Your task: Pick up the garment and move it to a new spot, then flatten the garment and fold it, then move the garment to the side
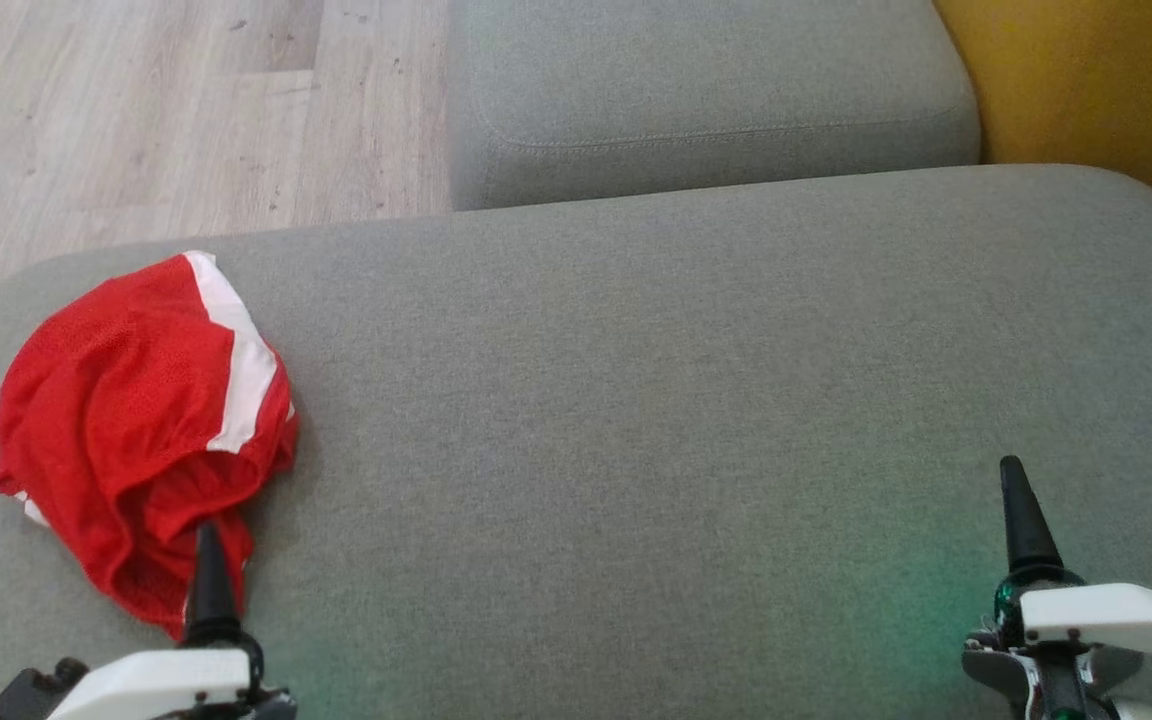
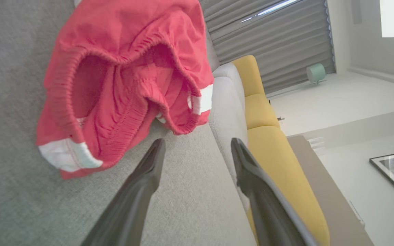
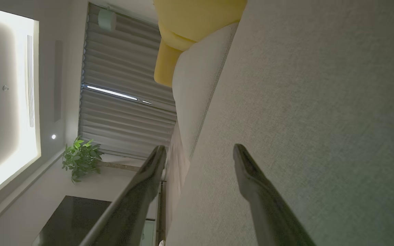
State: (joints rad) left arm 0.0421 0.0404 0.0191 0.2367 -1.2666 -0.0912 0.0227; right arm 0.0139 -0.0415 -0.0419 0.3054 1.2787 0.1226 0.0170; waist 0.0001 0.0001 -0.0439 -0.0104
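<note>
A crumpled pair of red shorts with white side stripes [image 1: 141,410] lies bunched at the left end of the grey sofa seat [image 1: 636,400]. In the left wrist view the shorts [image 2: 121,78] show their elastic waistband gaping open. My left gripper [image 2: 197,145] is open just short of the nearest fold, with nothing between its fingers; in the head view its dark tip [image 1: 206,545] overlaps the shorts' near edge. My right gripper [image 3: 199,152] hangs open over bare cushion at the lower right [image 1: 1014,480], far from the garment.
A second grey cushion [image 1: 706,90] stands behind the seat, with a yellow cushion [image 1: 1096,90] at the far right. Wood floor [image 1: 136,110] lies beyond the seat's left and back edge. The broad stretch of seat right of the shorts is bare fabric.
</note>
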